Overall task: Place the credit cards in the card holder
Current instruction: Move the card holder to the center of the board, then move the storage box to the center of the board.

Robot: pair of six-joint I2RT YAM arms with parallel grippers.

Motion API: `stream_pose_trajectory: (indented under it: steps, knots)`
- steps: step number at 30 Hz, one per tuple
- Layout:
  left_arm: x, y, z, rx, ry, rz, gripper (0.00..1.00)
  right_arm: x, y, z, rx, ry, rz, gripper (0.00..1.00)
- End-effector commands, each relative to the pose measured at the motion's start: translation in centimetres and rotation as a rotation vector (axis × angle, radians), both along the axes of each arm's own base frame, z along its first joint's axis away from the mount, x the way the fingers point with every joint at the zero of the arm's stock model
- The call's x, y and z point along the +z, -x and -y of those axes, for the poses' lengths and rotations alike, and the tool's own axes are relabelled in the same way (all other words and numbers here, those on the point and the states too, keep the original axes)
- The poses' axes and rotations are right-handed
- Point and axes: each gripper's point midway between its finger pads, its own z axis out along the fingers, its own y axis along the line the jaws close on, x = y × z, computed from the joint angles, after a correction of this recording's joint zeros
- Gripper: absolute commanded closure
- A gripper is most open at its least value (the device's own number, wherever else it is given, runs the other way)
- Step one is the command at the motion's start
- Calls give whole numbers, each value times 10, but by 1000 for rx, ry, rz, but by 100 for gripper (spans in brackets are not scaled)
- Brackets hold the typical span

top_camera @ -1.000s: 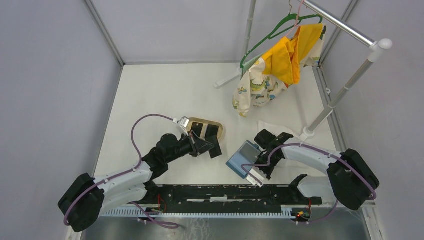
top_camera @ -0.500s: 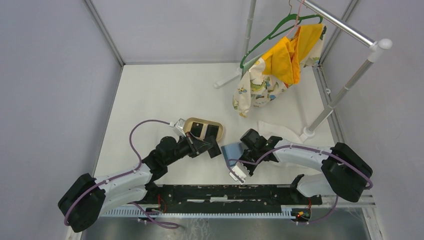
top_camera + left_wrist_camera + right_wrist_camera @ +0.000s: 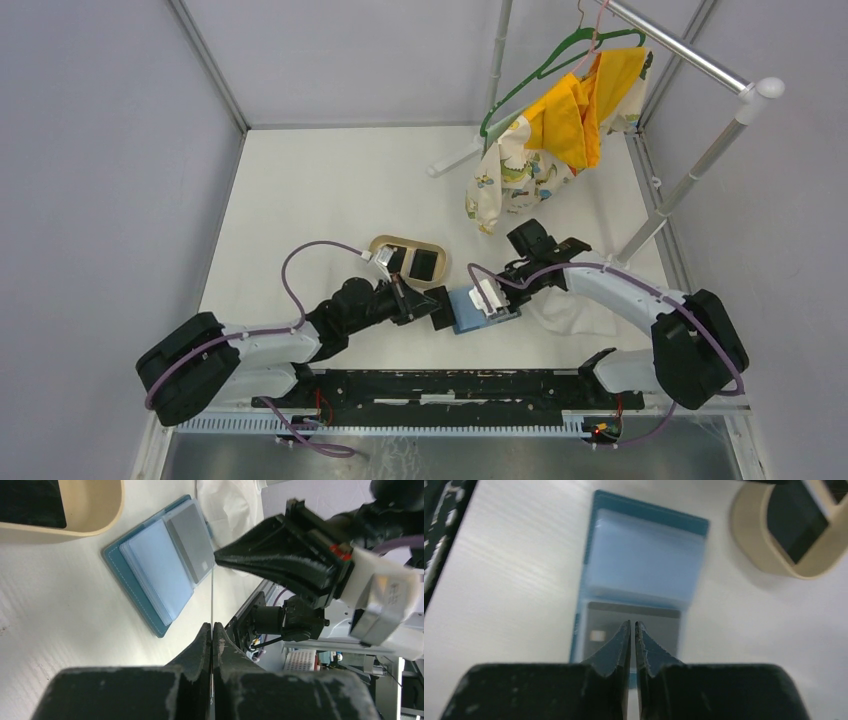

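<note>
From above, on the white worktop [image 3: 300, 190], the blue card holder [image 3: 465, 316] lies open between the two arms. It is just beside the tan tray [image 3: 378, 243] (black cards [image 3: 424, 264] sit inside that). A white cloth [image 3: 570, 312] lies at its right. The left end effector [image 3: 428, 304] and the right end effector [image 3: 497, 301] both reach it.

At the left wrist, the fingers are pressed together on a thin card [image 3: 212, 595], seen edge-on and pointing at the holder.

At the right wrist, the fingers are almost pressed together, with only a thin slit between them and nothing in it. They sit over a grey card [image 3: 664, 625] tucked in a clear pocket.
</note>
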Motion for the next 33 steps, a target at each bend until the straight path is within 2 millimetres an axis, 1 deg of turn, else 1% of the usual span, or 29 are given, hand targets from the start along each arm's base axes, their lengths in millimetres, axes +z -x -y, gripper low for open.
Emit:
stream_pose_trajectory:
  steps: [1, 3, 4, 6, 7, 9, 12, 13, 15, 18, 20, 23, 25, 28, 30, 31, 32, 33]
  knots:
    - [26, -8, 5, -5, -19, 83, 98, 36, -44, -45, -152, -146, -8, 89]
    - [14, -9, -10, 17, -152, 89, 98, 40, -53, -65, -180, -156, -27, 90]
    - [10, -10, -21, 42, -220, 82, 98, 38, -56, -75, -197, -148, -37, 91]
    - [1, -11, -46, 100, -349, 62, 98, 33, -58, -94, -224, -133, -63, 91]
    - [-11, -6, -65, 123, -445, 30, 98, 30, -57, -103, -233, -130, -89, 91]
    - [-7, -6, -88, 176, -532, 21, 98, 25, -53, -118, -247, -119, -141, 92]
    - [2, -3, -111, 232, -588, 26, 98, 17, -39, -134, -215, -105, -210, 92]
    - [4, -4, -116, 252, -601, 31, 98, 15, -37, -138, -218, -102, -214, 92]
    - [8, -4, -123, 271, -614, 38, 98, 12, -44, -146, -259, -107, -200, 92]
    - [14, -5, -124, 275, -606, 52, 98, 11, -69, -155, -369, -124, -151, 91]
    - [19, -3, -118, 249, -571, 72, 98, 13, -91, -160, -441, -144, -90, 91]
    - [28, 1, -101, 194, -469, 94, 98, 21, -124, -164, -534, -176, 13, 91]
    - [35, 3, -86, 161, -376, 109, 98, 26, -144, -166, -590, -193, 70, 90]
    - [35, 9, -68, 108, -264, 108, 98, 34, -168, -164, -661, -220, 119, 88]
    - [40, 10, -57, 91, -186, 111, 98, 40, -173, -162, -668, -236, 96, 88]
    - [42, 10, -52, 86, -148, 110, 98, 44, -170, -160, -654, -245, 69, 87]
    - [49, 10, -45, 75, -91, 121, 98, 47, -167, -156, -631, -250, 44, 87]
    - [53, 10, -40, 66, -46, 123, 98, 54, -159, -153, -594, -256, 15, 86]
